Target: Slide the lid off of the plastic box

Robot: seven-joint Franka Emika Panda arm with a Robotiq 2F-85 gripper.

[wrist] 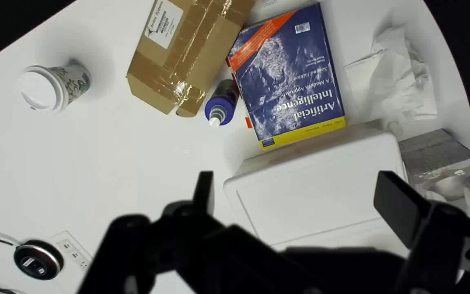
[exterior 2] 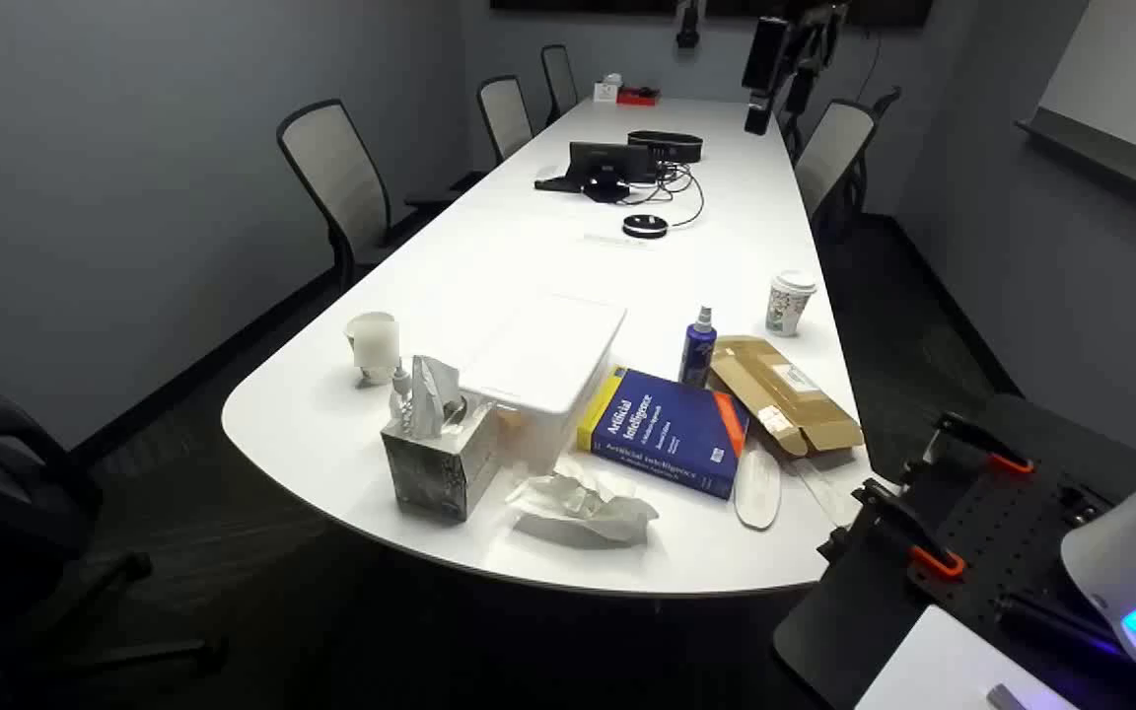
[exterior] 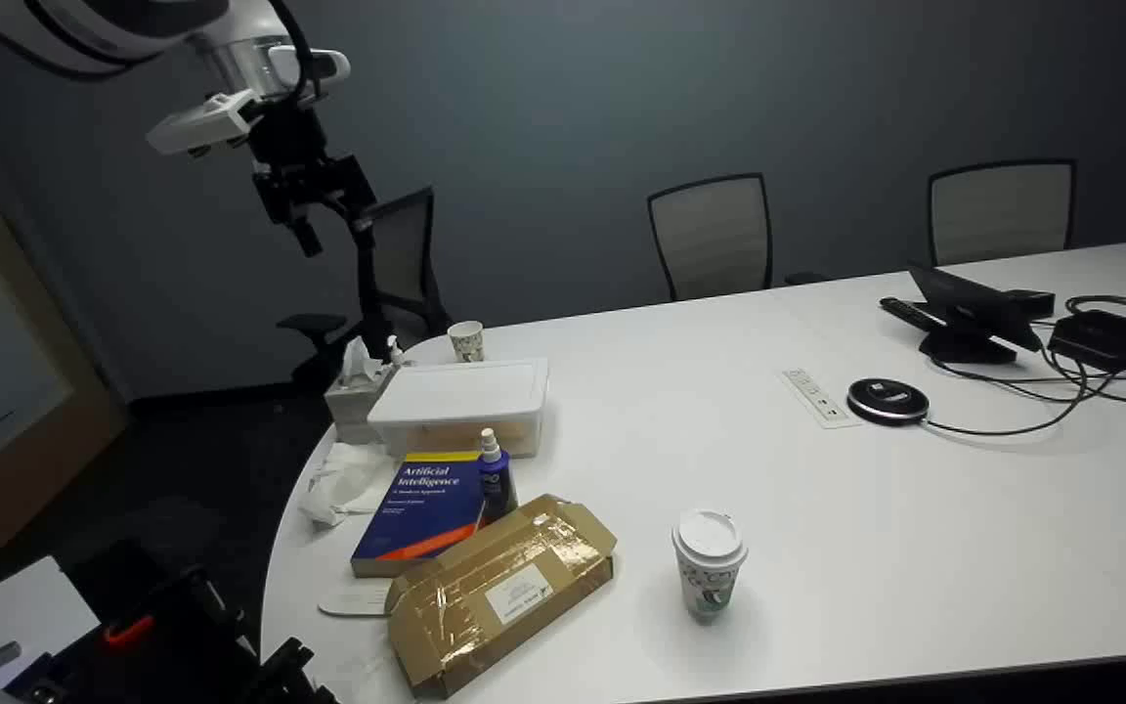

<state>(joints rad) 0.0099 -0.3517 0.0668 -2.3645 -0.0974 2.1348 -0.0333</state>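
Note:
The white plastic box (exterior: 470,437) stands on the table near its rounded end. Its flat white lid (exterior: 475,389) lies over the top, and something tan shows through the translucent wall. The lid (exterior 2: 548,350) and box wall (exterior 2: 540,439) also show in an exterior view. In the wrist view the lid (wrist: 312,192) lies below my gripper (wrist: 296,177), with the box wall (wrist: 296,154) along its upper edge. My gripper (exterior: 336,237) is open and empty, high above the table and apart from the box. Its fingers also hang at the top of an exterior view (exterior 2: 780,106).
A blue book (exterior: 423,508), a purple spray bottle (exterior: 496,481) and a brown cardboard package (exterior: 524,562) stand beside the box. A tissue box (exterior 2: 440,463), crumpled tissue (exterior 2: 583,508) and paper cup (exterior 2: 374,345) are close by. A lidded cup (exterior: 708,567) stands farther off.

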